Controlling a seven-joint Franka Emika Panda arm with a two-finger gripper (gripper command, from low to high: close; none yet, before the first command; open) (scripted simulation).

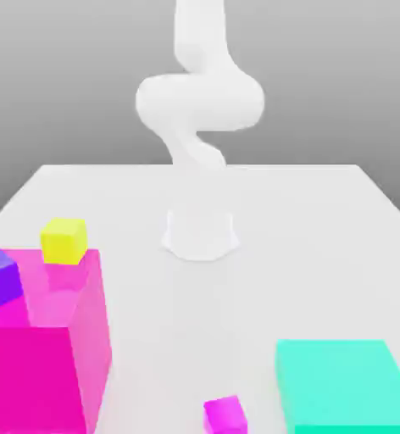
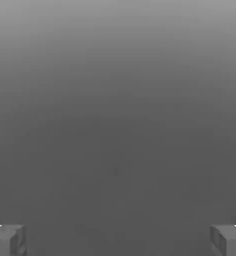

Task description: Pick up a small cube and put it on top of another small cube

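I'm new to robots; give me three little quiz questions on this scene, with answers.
1. Which small cube rests on the table: the magenta cube or the yellow cube?
2. True or false: the gripper is open.
3. Fill in: in the exterior view, the flat turquoise block lies toward the view's ____ side.

Key: 1. the magenta cube; 2. true; 3. right.
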